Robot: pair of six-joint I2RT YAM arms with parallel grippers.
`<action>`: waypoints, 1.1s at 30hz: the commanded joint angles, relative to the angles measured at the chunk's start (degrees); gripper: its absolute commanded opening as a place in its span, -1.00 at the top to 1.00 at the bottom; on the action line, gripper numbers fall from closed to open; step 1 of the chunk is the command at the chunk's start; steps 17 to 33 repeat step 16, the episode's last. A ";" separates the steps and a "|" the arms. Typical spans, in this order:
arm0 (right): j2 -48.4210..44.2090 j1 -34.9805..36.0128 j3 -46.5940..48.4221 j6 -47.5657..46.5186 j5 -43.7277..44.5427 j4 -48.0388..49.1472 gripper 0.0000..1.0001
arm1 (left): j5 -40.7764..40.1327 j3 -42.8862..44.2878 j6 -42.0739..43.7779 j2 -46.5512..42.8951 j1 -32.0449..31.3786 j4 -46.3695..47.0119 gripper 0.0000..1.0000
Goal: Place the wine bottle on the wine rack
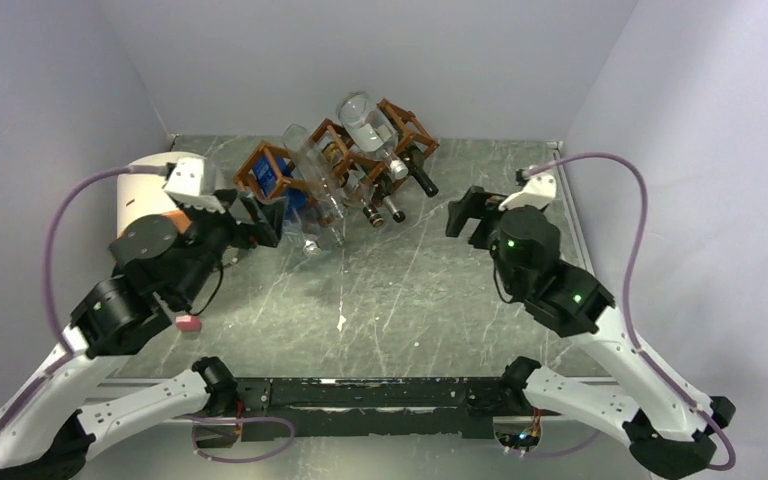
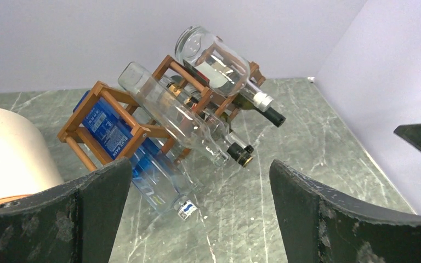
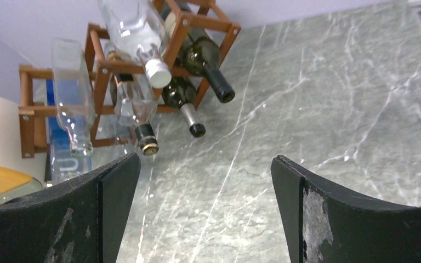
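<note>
Reddish-brown wooden lattice wine rack [image 1: 263, 160], tabletop's [image 1: 440, 300] far edge; blue-labelled clear bottle [image 2: 107, 129]: lettering legible only in L wrist view; L gripper [image 2: 200, 213], R gripper [image 3: 205, 208] spread (empty)

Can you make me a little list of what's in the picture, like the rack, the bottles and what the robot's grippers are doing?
rack: wooden, at the back of the table, bottles in it
top bottle: clear, lying on the rack's top
blue bottle: slanting through the left cell, cap down at the table
dark bottle: in a right cell, neck sticking out
cylinder: cream, left of the rack
left gripper: open, empty
right gripper: open, empty
</note>
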 commanded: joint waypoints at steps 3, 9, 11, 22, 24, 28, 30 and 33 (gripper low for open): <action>-4.05 -0.11 7.03 -4.61 5.21 -3.43 -0.88 | 3.91 -0.48 2.25 -8.59 0.35 -1.28 -0.99; -7.37 -0.02 8.99 -7.95 3.53 -0.96 -0.89 | 6.25 -1.84 3.80 -14.47 0.32 1.84 -0.99; -7.79 -0.11 9.20 -7.88 3.67 -0.79 -0.89 | 6.68 -2.05 4.19 -15.20 0.35 2.54 -0.99; -7.36 -0.10 9.77 -8.80 2.08 -1.70 -0.97 | 5.86 -1.72 4.18 -14.42 0.31 1.52 -0.99; -7.36 -0.10 9.77 -8.80 2.08 -1.70 -0.97 | 5.86 -1.72 4.18 -14.42 0.31 1.52 -0.99; -7.36 -0.10 9.77 -8.80 2.08 -1.70 -0.97 | 5.86 -1.72 4.18 -14.42 0.31 1.52 -0.99; -7.36 -0.10 9.77 -8.80 2.08 -1.70 -0.97 | 5.86 -1.72 4.18 -14.42 0.31 1.52 -0.99; -7.36 -0.10 9.77 -8.80 2.08 -1.70 -0.97 | 5.86 -1.72 4.18 -14.42 0.31 1.52 -0.99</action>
